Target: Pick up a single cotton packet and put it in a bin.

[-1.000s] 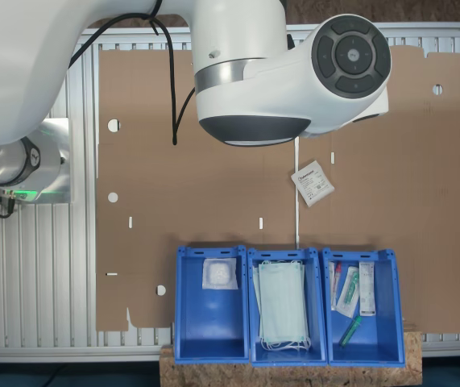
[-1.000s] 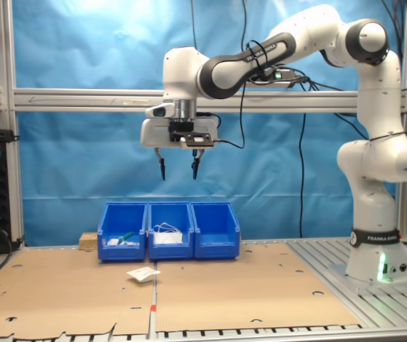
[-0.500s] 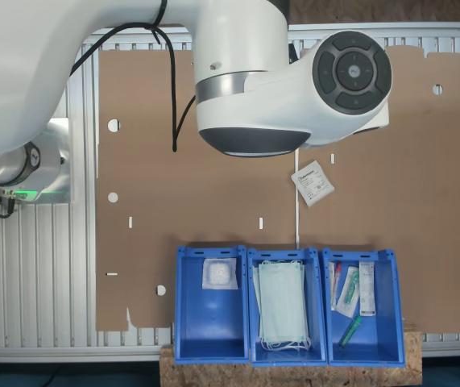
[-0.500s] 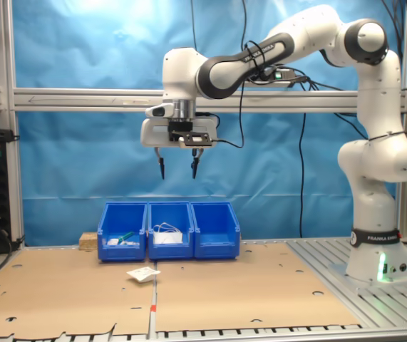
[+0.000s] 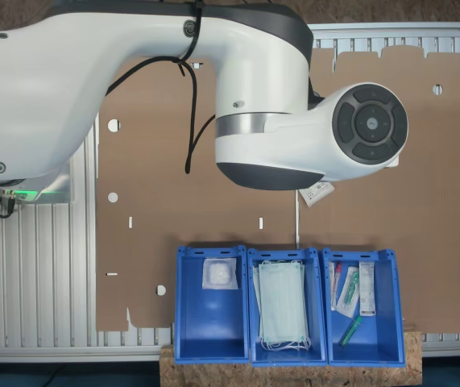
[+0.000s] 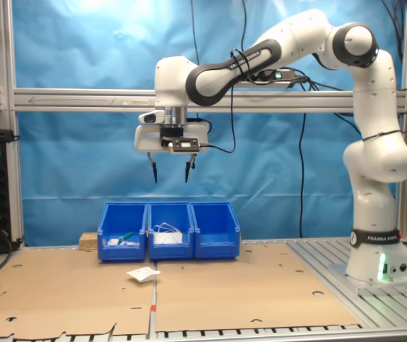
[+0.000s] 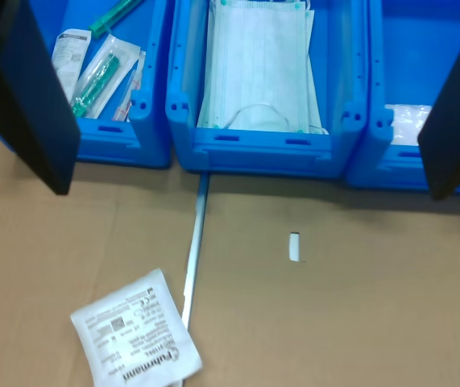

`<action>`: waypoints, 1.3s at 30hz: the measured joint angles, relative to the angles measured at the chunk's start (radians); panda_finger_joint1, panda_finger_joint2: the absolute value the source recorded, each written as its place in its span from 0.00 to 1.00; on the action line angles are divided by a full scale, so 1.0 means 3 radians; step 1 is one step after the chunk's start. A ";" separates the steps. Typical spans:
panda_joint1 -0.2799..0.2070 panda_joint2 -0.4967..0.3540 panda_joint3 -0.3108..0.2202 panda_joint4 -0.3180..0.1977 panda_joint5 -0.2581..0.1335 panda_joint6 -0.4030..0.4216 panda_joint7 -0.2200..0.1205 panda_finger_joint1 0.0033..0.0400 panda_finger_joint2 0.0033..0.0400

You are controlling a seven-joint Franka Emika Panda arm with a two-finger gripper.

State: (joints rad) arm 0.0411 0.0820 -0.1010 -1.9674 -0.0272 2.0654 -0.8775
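The cotton packet, a small flat white square with dark print, lies on the cardboard sheet in front of the three blue bins. In the first exterior view only a corner of the packet peeks out from under the arm's wrist. In the wrist view the packet lies flat beside a slit in the cardboard. My gripper hangs open and empty high above the bins and the packet. Its dark fingers frame the wrist view with nothing between them.
Three blue bins stand in a row: one holds a white packet, the middle bin holds pale green masks, the third holds wrapped syringes. The cardboard sheet around the packet is bare. The robot base stands at the second exterior view's right.
The arm has swung toward the second exterior view's left and sunk slightly. In the first exterior view the wrist has moved over the packet, covering most of it. The gripper stays open.
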 joint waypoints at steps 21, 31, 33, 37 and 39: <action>-0.0489 0.0850 0.0529 0.0554 0.0000 0.0099 0.0000 1.00 1.00; -0.0490 0.1041 0.0613 0.0604 0.0000 0.0243 0.0000 1.00 1.00; -0.0490 0.1069 0.0627 0.0613 0.0000 0.0299 0.0000 1.00 1.00; -0.0492 0.1127 0.0659 0.0624 0.0000 0.0423 0.0000 1.00 1.00; -0.0498 0.1158 0.0678 0.0629 0.0000 0.0481 0.0000 1.00 1.00</action>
State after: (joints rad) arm -0.1084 0.4295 0.1025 -1.7787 -0.0272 2.2097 -0.8775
